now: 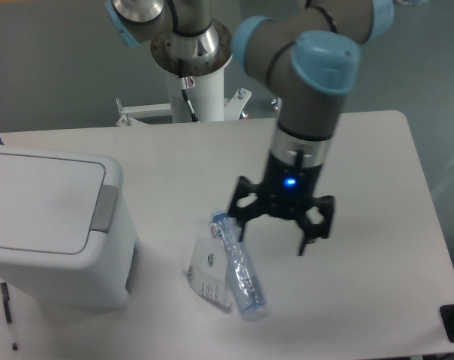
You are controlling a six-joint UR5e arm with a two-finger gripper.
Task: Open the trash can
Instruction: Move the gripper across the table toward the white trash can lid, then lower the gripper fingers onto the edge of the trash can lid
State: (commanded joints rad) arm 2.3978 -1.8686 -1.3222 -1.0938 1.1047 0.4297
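The pincer [275, 232] hangs spread and holding nothing over the middle of the worktop [377, 195], just right of a crushed plastic bottle [240, 268] lying beside a small packet [206, 271]. The trash can [50, 225] sits well apart at the left, lid flat and closed, its grey tab [103, 208] untouched. Everything is left to do.

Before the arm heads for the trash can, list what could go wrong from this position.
1. The crushed plastic bottle and the white packet lie between the gripper and the trash can; a low sweep could drag them along.
2. The grey push tab is narrow; with the jaws spread open, one fingertip may land on the lid instead, leaving it closed.
3. The bin stands near the table's front edge; a sideways push might shift it.
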